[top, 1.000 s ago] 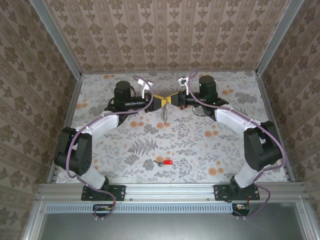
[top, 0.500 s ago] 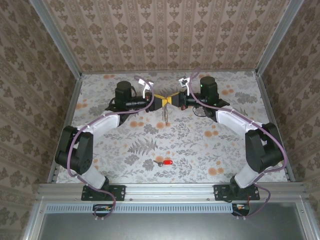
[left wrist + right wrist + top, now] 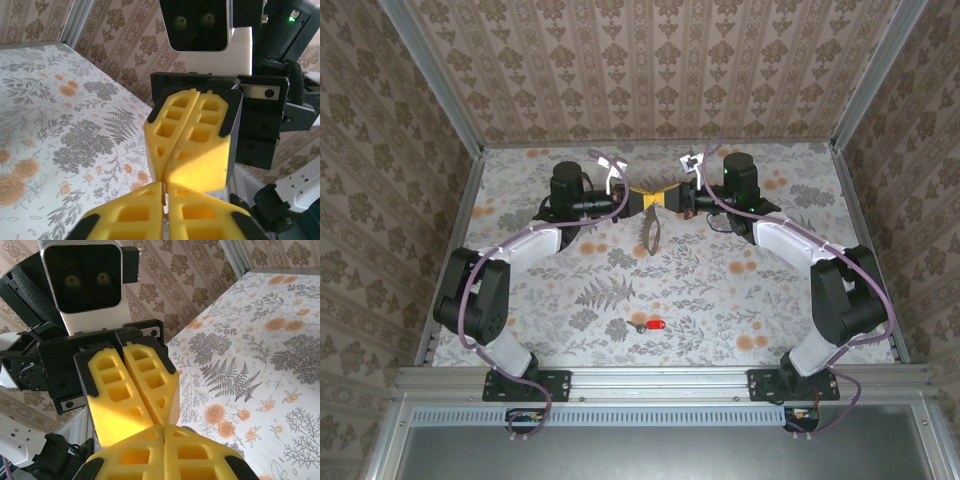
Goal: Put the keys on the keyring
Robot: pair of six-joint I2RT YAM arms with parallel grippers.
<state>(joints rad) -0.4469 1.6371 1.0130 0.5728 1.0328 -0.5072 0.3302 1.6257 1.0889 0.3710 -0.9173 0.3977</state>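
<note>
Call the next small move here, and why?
Probably open the right gripper and back it off: both it and the left gripper are shut tip to tip, apparently on the keyring hanging beneath, while the red key lies on the table, needing a free arm.

sm red-head key (image 3: 654, 327) lying nr front ctr, grey oval keyring (image 3: 650, 232) well apart behind it

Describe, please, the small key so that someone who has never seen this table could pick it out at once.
Start at the flower-printed table and look at its near half, about midway across. The key lies there alone, well in front of the grey metal loop farther back. Its bright red head sets it apart from the orange and grey print around it.
</note>
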